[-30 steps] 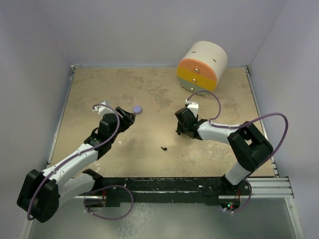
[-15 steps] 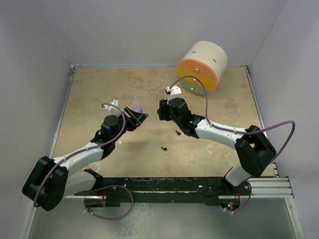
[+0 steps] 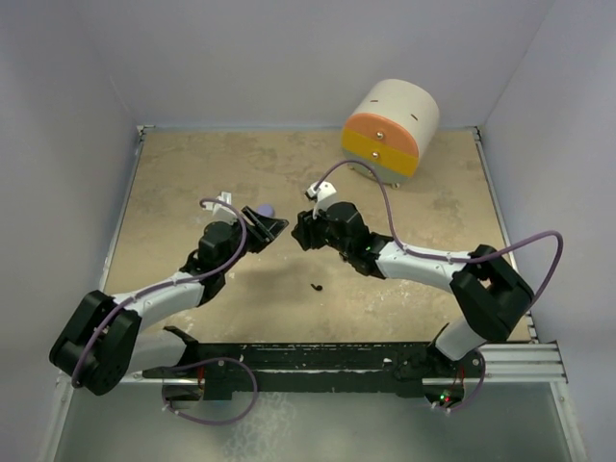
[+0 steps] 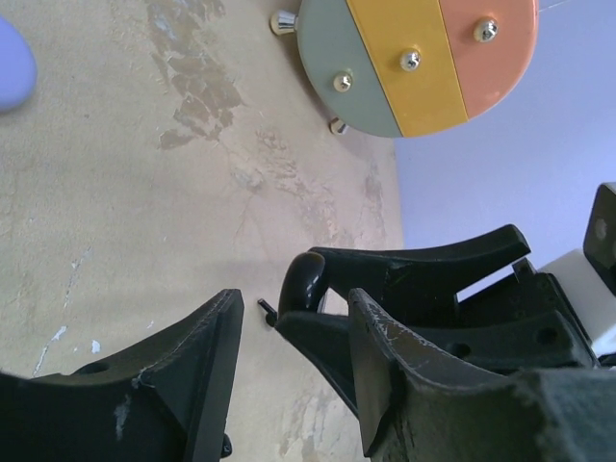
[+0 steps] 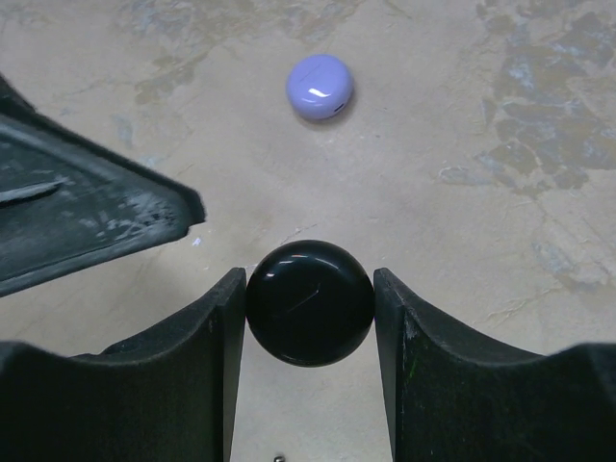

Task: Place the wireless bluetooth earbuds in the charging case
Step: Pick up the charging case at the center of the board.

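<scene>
On the table (image 3: pixel 192 173), earbud (image 3: pixel 316 286), axis unreadable.

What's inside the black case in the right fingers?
Nothing inside shows: the black case presents only its glossy shut outside, clamped between the right fingers. Its contents are covered.

Shows a black round case (image 5: pixel 309 302) clamped between two fingers (image 5: pixel 188 371) at lower centre, a lavender puck (image 5: pixel 320 87) lying apart at upper centre on tan tabletop (image 5: pixel 462 125), another gripper's finger (image 5: pixel 87 221) at left.

This is a lab test cell. Plain lavender walls (image 3: pixel 289 58) box in a worn tan surface (image 3: pixel 192 173). A metal rail (image 3: pixel 510 358) along the bottom of the frame carries two robot arms (image 3: pixel 154 294).
</scene>
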You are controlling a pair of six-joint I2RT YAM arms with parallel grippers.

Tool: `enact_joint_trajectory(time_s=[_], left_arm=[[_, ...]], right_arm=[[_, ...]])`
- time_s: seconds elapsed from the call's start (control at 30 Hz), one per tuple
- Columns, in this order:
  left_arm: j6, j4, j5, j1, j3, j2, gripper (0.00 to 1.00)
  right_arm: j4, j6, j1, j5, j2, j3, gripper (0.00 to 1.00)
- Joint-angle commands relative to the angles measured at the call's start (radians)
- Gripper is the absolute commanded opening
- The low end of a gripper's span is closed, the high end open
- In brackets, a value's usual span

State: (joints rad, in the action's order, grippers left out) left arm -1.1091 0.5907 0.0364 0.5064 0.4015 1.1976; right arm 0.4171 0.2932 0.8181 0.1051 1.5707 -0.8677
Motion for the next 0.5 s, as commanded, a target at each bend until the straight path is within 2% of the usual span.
enact_joint_trajectory(time_s=[0.0,0.3,0.47], left_arm=[[-0.022,0.146,0.033,0.003,0.000,0.040,0.46],[-0.027,0.232,0.061,0.003,-0.021,0.069,0.45],[-0.026,0.255,0.075,0.003,-0.034,0.075,0.42]], right_arm=[[0.106,-0.060,0.000,-0.090,-0.050,0.025,0.00],[0.109,-0.070,0.000,-0.146,-0.063,0.030,0.00],[0.109,-0.078,0.000,-0.172,-0.074,0.029,0.00]])
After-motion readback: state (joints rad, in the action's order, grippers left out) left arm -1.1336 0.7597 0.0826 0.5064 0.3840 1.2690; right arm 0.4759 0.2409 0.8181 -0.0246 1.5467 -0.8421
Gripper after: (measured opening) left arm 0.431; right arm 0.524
